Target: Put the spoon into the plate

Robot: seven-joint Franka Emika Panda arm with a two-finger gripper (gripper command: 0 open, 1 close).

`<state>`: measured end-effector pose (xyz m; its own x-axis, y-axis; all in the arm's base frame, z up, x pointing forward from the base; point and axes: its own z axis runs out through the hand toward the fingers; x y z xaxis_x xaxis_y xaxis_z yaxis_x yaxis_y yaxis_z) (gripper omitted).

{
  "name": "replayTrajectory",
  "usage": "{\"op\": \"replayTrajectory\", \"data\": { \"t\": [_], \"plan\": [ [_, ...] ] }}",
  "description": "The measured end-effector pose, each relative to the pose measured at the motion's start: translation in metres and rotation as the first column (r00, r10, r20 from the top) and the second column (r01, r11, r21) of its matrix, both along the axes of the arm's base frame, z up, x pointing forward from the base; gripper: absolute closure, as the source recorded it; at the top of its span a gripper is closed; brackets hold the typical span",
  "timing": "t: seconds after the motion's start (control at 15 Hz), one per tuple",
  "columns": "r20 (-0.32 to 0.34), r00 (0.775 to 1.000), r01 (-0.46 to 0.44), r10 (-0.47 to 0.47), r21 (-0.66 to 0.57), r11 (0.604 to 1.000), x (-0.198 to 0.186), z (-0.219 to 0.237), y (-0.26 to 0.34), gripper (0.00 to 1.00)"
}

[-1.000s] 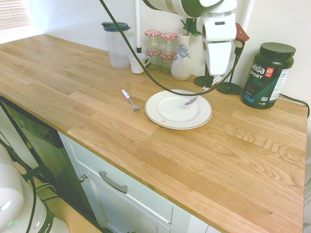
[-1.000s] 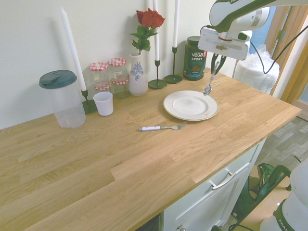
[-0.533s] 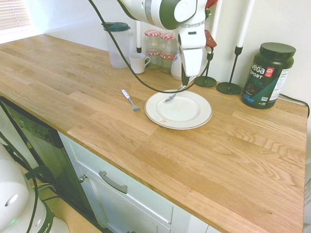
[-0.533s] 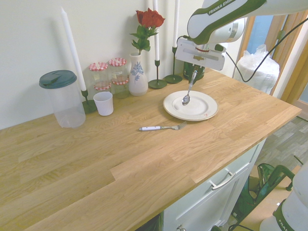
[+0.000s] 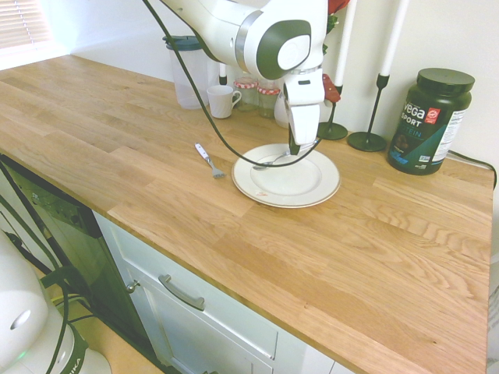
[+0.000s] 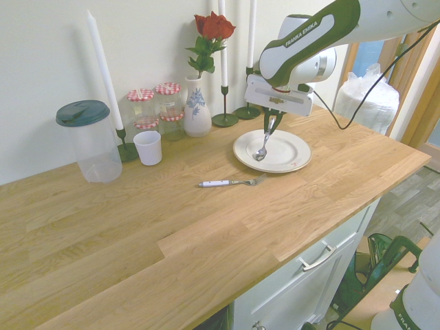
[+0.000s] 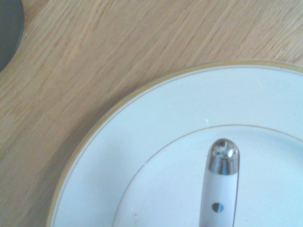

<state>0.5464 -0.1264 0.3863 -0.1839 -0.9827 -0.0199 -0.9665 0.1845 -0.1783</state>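
Silver spoon (image 6: 261, 152) gripped by the end effector (image 6: 270, 126), bowl down, over a white plate (image 6: 292, 152)

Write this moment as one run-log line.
gripper: shut on spoon | spoon: over plate | fork: on counter | release: pending

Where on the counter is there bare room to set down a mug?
Bare wood lies between the fork and the counter's front edge, and between the plate and that edge. It's crowded along the wall, with jars, cup and vase, and over the plate, where the gripper holds the spoon.
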Motion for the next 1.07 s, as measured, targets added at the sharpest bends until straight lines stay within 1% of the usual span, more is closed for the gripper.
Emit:
{"op": "replayTrajectory", "data": {
  "t": [0.33,0.4,0.87,1.07],
  "plan": [
    [-0.04,0.999,-0.001,0.0,-0.014,1.0,-0.011,-0.028,-0.003,1.0],
    [-0.046,0.999,-0.001,0.0,-0.016,1.0,-0.011,-0.033,-0.002,0.0],
    [-0.051,0.999,-0.005,0.004,-0.018,1.0,-0.01,-0.041,0.0,0.0],
    [-0.058,0.998,-0.034,0.031,-0.049,0.998,-0.01,-0.04,0.0,0.0]
  ]
}}
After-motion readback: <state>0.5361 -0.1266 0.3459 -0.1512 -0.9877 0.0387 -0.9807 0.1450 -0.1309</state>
